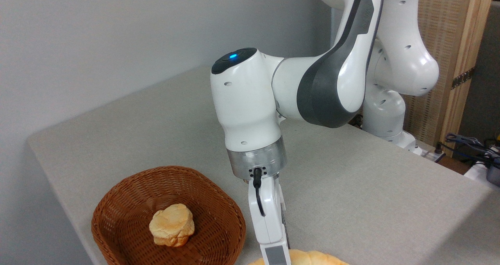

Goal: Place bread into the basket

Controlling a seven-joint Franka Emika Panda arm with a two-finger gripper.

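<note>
My gripper (pixel 276 257) stands at the bread (pixel 312 258) on the frame's bottom edge, right of the basket (pixel 218 210) holding a bun (pixel 172 224); I cannot tell its opening.

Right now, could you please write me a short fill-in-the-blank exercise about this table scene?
1. The small round bun lies inside the ____.
2. The basket is woven and reddish-____ in colour.
3. The gripper reaches the bread at the picture's ____ edge.

Missing words: basket; brown; bottom
</note>
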